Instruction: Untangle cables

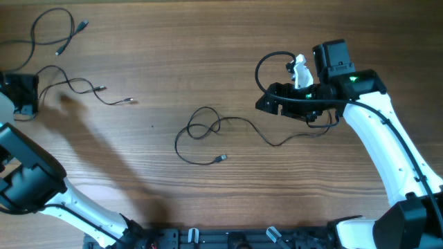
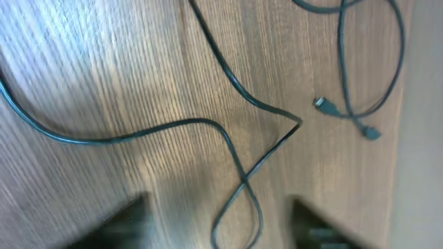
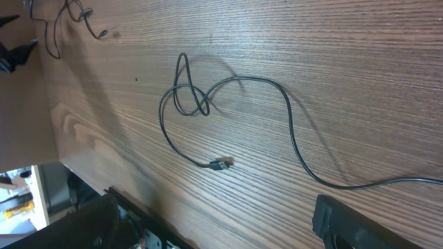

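Three thin black cables lie apart on the wooden table. One cable [image 1: 52,31] is looped at the far left. A second cable [image 1: 86,86] runs right from my left gripper [image 1: 31,90]. In the left wrist view a small loop of this cable [image 2: 239,200] lies between the open fingers of the left gripper [image 2: 218,225], not gripped. The third cable [image 1: 208,131], with a knot-like loop and a silvery plug [image 1: 221,159], lies mid-table and runs under my right arm. My right gripper [image 1: 266,104] is open and empty. The right wrist view shows this cable [image 3: 190,100] ahead of the gripper [image 3: 218,228].
The table's front edge [image 3: 138,207] and the robot base rail [image 1: 228,238] are at the bottom of the overhead view. Thicker black wiring [image 1: 266,66] loops off the right arm. The far-left cable's two plug ends [image 2: 346,117] lie near the table's edge.
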`<state>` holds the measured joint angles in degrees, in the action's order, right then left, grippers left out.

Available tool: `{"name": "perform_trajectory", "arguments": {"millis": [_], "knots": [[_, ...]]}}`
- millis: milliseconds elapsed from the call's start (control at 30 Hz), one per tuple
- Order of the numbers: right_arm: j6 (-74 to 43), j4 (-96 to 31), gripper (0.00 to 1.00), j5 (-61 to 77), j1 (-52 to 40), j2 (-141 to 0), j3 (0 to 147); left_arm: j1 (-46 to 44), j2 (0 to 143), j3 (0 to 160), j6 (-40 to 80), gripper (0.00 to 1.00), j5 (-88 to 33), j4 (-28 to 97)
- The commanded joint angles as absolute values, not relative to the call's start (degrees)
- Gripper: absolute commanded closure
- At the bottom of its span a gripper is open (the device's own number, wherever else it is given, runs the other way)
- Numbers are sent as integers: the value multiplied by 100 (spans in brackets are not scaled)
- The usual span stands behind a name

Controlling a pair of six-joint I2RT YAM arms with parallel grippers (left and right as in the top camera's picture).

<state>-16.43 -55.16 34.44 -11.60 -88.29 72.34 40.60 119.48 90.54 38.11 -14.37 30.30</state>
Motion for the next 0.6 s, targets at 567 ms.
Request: {"name": "perform_trajectory", "arguments": {"millis": [567], "knots": [[-1671, -5662, 8, 3452, -1179, -8932, 7188, 4143, 12752, 9107, -1015, 9, -539, 2615]]}}
